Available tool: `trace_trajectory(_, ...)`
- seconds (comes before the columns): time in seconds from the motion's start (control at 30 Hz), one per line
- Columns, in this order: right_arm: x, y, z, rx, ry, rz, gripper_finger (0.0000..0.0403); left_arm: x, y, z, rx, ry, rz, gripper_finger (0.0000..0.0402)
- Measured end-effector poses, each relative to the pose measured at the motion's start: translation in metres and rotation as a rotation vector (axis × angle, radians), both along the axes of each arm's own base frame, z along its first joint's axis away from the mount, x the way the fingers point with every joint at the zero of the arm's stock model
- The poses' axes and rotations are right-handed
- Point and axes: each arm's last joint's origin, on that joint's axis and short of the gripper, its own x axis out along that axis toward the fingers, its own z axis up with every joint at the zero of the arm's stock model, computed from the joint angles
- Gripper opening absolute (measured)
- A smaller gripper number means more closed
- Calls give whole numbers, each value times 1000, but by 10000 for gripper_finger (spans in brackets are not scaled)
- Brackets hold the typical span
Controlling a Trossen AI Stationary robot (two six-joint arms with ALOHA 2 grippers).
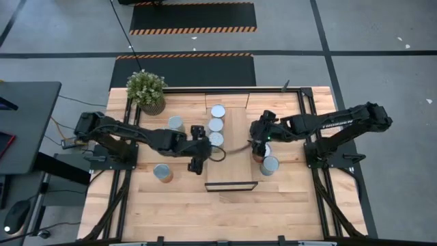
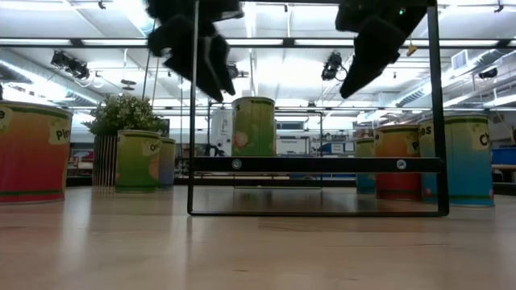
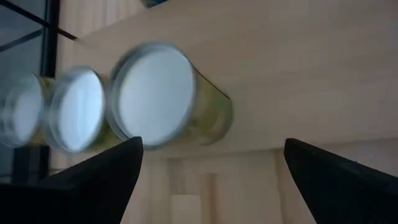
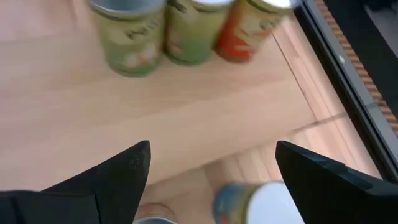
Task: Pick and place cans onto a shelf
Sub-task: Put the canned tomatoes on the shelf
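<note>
Three cans (image 1: pixel 216 125) are seen lined up on the shelf (image 1: pixel 235 147), nearest one (image 3: pixel 163 94) directly ahead of the left gripper (image 1: pixel 196 162), whose fingers are spread apart with nothing between them. The right gripper (image 1: pixel 259 141) is held over the shelf's other edge, fingers likewise parted and empty (two more cans (image 1: pixel 269 165) stand just beside it on the table (image 1: pixel 287 205)). Further cans are left at (image 1: pixel 176 124) and (image 1: pixel 162 173), beside the left arm.
</note>
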Motion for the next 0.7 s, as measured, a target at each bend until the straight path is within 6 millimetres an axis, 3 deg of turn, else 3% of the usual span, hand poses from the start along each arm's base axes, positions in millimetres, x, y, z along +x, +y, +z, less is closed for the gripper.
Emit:
trace_trajectory(0.2,0,-28,-8,-11,84,-49,363,-36,5,3,-58,-188,25,396)
trace_trajectory(0.53,-6,-74,-22,147,152,-168,393,-92,14,14,-112,-571,24,396)
trace_trajectory(0.7,-4,-85,-35,180,195,-262,396,-113,18,2,-105,-759,-6,396)
